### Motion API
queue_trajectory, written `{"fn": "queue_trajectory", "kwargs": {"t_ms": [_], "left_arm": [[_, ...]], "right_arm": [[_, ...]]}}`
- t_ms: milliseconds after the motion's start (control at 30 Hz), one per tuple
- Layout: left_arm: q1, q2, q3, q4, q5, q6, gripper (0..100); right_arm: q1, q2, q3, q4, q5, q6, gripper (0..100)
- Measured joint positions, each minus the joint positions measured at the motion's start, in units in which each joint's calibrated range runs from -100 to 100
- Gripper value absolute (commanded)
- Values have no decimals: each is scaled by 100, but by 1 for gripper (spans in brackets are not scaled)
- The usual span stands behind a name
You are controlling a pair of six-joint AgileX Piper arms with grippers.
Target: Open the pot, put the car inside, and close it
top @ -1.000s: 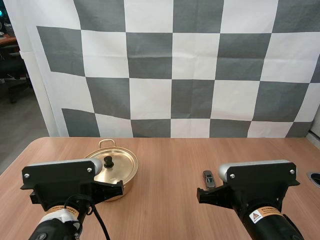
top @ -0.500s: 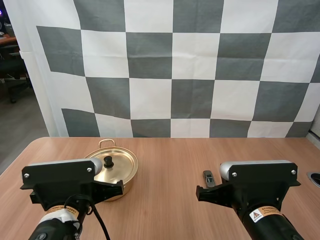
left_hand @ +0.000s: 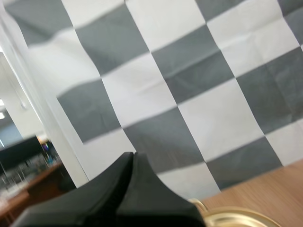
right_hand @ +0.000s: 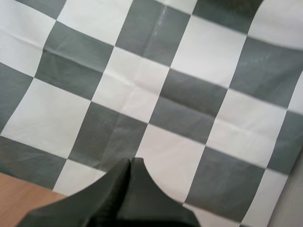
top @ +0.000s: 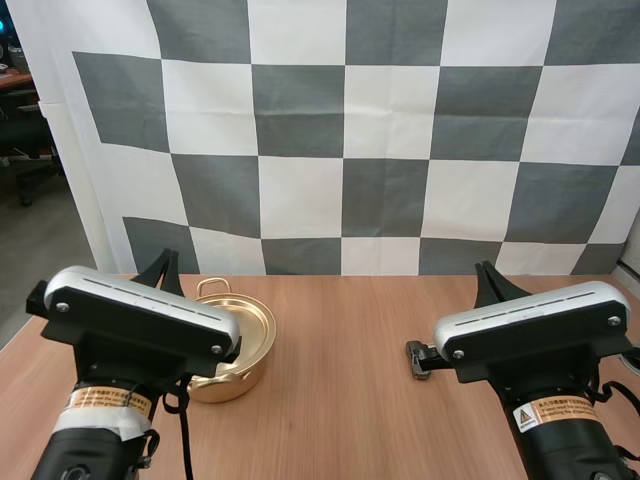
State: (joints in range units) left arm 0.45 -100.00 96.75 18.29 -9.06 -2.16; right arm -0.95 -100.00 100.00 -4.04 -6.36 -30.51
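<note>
A brass pot [top: 252,335] with its lid on sits on the table's left half; my left arm covers the lid's knob and most of the pot. A small dark toy car [top: 414,353] lies on the right half, half hidden behind my right arm. My left gripper [top: 165,264] points up and forward above the pot's near side, its fingers shut together as one dark wedge [left_hand: 132,157]; the pot's brass rim [left_hand: 236,218] lies just beyond it. My right gripper [top: 487,273] is tilted up the same way above the car, shut on nothing [right_hand: 130,161].
The wooden table [top: 340,400] stretches between the pot and the car, with bare wood in the middle. A dark round hole [top: 630,355] sits at the table's right edge.
Both arms have pitched upward: their grippers, tilted down before, now point up toward the backdrop. The left arm now hides the lid's knob. Pot and car have not moved.
</note>
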Motion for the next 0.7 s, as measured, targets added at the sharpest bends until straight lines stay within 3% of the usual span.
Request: {"fn": "queue_trajectory", "kwargs": {"t_ms": [167,300,567,700], "left_arm": [[0,124,-758,182,-1046,-44,0],[0,549,-1598,182,-1082,-549,0],[0,1820,-3194,-15,776,-1147,0],[0,2504,-3909,-338,1721,-1147,0]], "right_arm": [[0,121,-623,-561,-1210,244,0],[0,766,-1380,-441,-1360,583,0],[0,2288,-3021,801,368,593,0],[0,2886,-3610,965,1145,593,0]]}}
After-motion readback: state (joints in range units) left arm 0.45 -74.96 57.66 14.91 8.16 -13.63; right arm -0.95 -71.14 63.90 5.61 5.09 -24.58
